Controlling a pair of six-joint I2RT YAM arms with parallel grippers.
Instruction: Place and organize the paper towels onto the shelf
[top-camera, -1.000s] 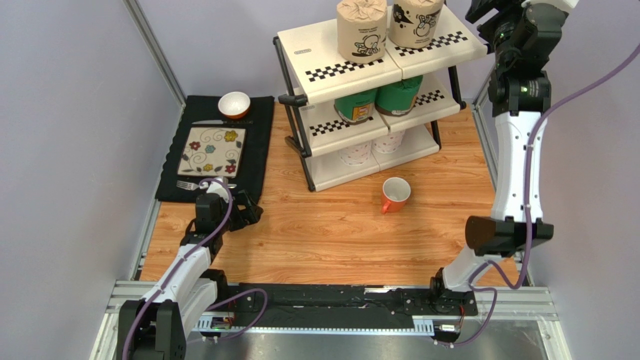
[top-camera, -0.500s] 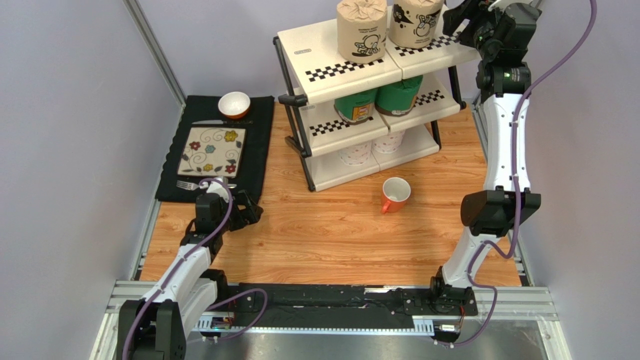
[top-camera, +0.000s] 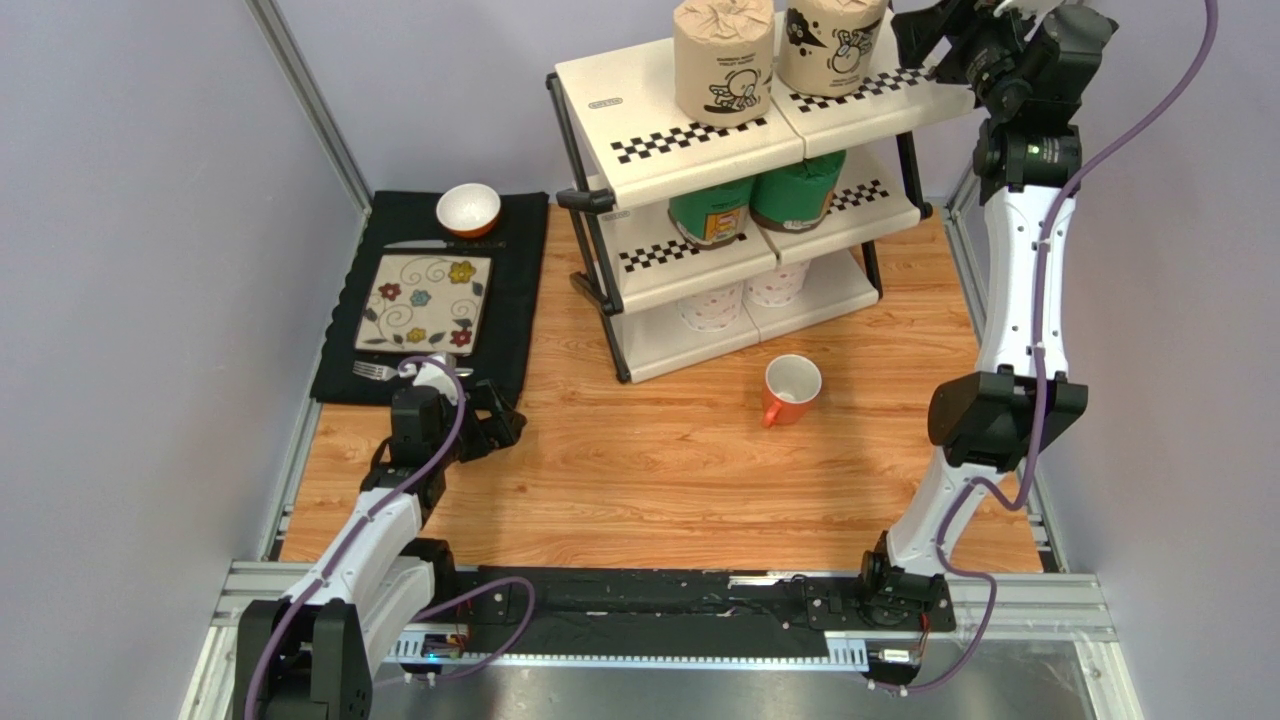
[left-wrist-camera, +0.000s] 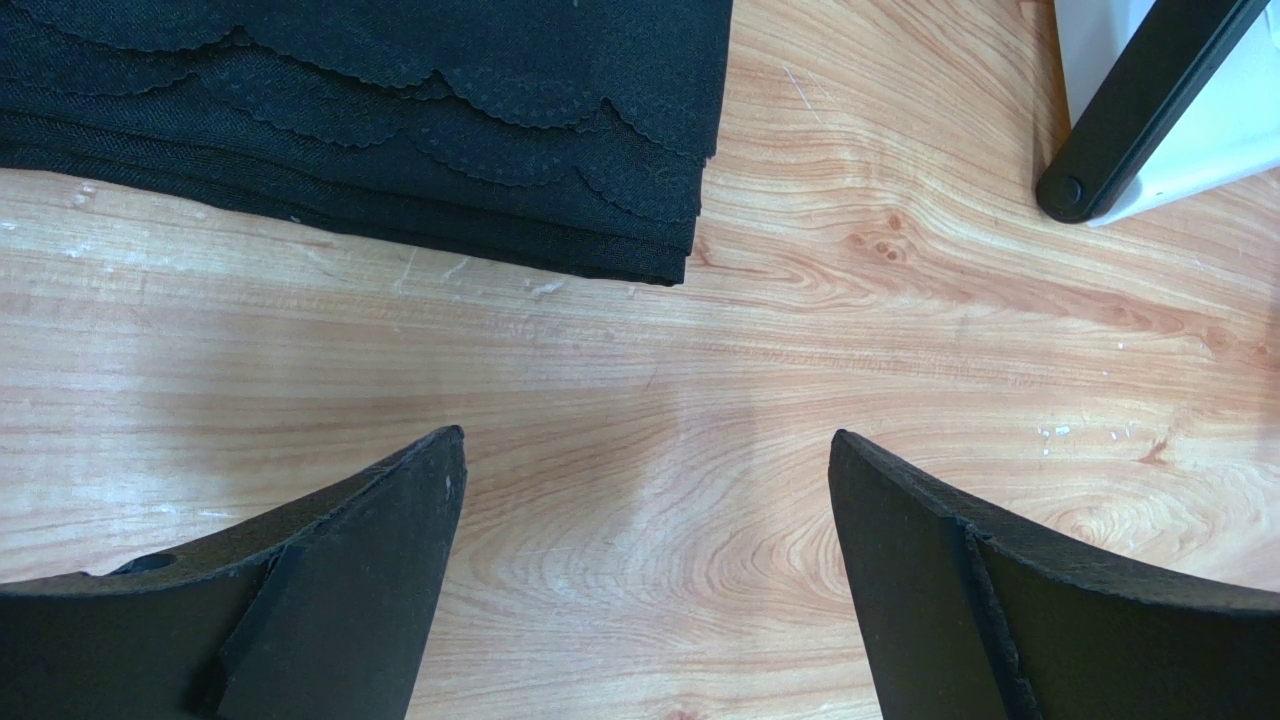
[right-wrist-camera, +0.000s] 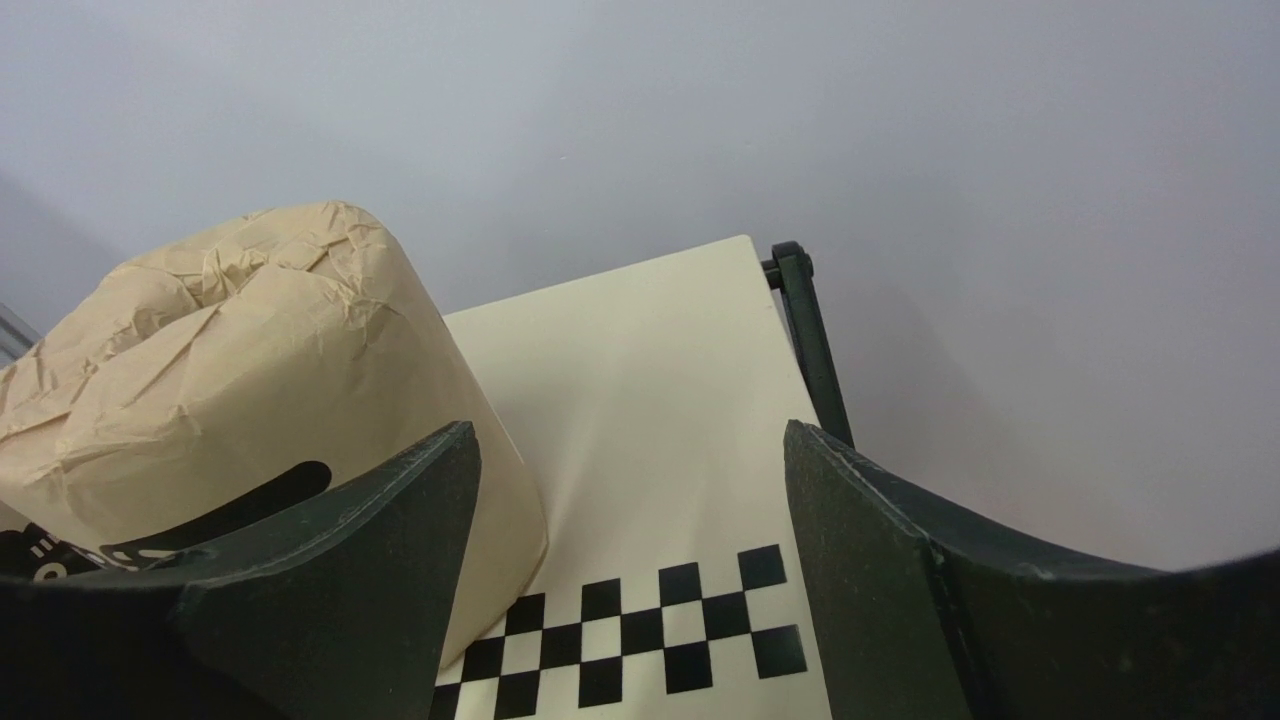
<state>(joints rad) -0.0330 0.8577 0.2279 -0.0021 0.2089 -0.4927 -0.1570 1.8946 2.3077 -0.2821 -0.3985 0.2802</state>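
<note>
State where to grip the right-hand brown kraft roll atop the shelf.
Across its side wall, from the right: the brown kraft roll stands upright, the other brown roll crowds its left, and the open right gripper sits on that side.

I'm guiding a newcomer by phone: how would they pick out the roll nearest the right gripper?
On the three-tier shelf at the back of the table, look at the top tier, where two brown kraft rolls stand. It is the right-hand roll, next to the open right gripper; its twin stands further left.
</note>
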